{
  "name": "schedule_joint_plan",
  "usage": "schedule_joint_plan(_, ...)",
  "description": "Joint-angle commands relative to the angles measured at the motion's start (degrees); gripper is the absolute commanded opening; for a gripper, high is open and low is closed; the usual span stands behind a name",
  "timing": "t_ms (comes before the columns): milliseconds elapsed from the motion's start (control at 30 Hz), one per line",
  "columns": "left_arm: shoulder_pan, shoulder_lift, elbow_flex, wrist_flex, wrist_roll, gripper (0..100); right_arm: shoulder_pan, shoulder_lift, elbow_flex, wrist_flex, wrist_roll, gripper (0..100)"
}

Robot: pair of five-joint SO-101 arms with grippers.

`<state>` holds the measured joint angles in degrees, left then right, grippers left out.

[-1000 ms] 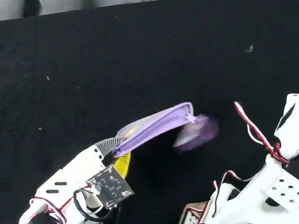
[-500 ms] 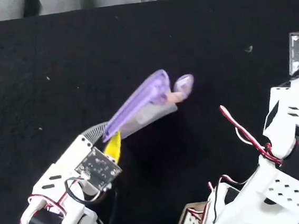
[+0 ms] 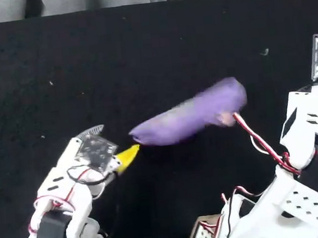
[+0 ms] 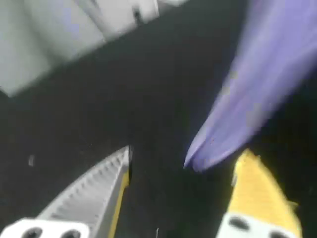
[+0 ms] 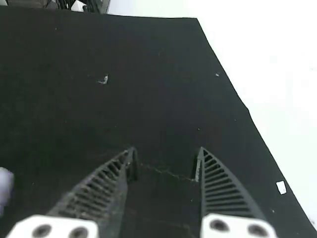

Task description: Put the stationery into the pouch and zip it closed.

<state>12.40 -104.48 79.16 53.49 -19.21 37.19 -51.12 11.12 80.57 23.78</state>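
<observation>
1. Pouch [image 3: 190,116]: purple, soft-sided, mid-table [image 3: 57,61]. Its long axis runs from near my left gripper [image 3: 119,137] towards the right arm. Can't tell if it's lying flat or if the zip is shut.
2. Handling, my guess: light, floppy fabric that sags and folds if held by one end. Smooth skin, so it could slip out of a shallow pinch. Not fragile.
3. Where to grip: pinch one end seam deep, close to the zip line, so the mouth stays taut. The other arm then works the zip.
4. Left gripper: jaws spread, holding nothing. In the left wrist view the pouch's near tip sits between the fingers, closer to the yellow one. Can't tell if it's touching.
5. Right gripper [image 5: 166,149]: jaws spread, empty, over bare table near its edge, well apart from the pouch.
</observation>
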Motion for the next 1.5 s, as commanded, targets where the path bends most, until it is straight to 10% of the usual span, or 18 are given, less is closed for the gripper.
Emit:
schedule_joint_plan(0, -3.6, 0.0, -1.7, -3.4, 3.1, 35, -1.0, 0.7, -2.0, 0.3, -0.5, 18.4)
schedule_joint_plan(533, -24.0, 0.0, -1.9, -11.4, 12.7, 35, -8.2, 0.3, 4.2, -4.9, -0.6, 18.1)
schedule_joint_plan(1067, -31.7, -0.1, -3.1, -11.3, 12.7, 35, -39.3, 3.8, 20.4, -36.1, -23.7, 18.0)
schedule_joint_plan(1467, -31.5, 0.0, -2.8, -7.2, 12.7, 35, -40.9, 45.0, -23.8, -14.5, -24.3, 18.0)
